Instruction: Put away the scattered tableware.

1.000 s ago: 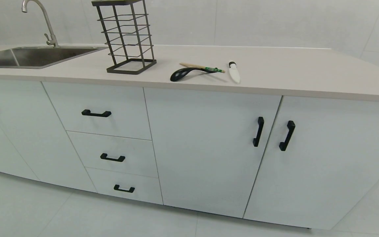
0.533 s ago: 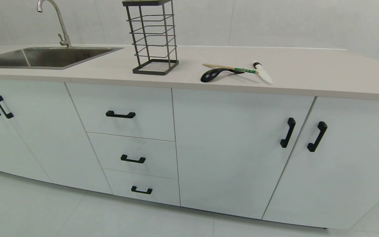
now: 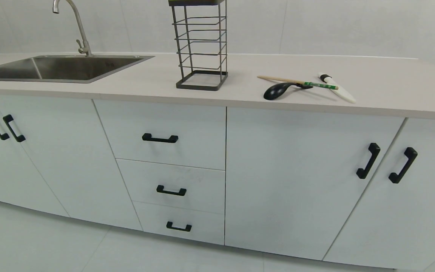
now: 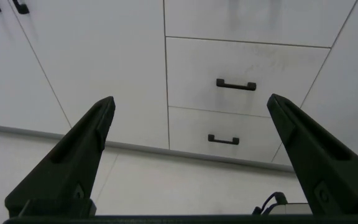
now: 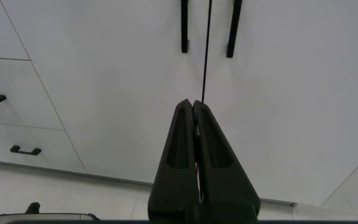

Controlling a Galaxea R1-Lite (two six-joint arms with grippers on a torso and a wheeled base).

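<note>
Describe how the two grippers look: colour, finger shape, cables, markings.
Both are matte black. The left gripper has two long, flat-faced fingers tapering from a wide base to narrow tips. The right gripper has the same tapered shape. No markings show on either. A thin dark cable loops near the left gripper's base.

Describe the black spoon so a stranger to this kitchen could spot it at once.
On the long countertop, look right of the tall wire rack to a small cluster of tableware. The spoon alone is black with a rounded bowl, unlike the slim wooden chopstick and the white utensil.
</note>
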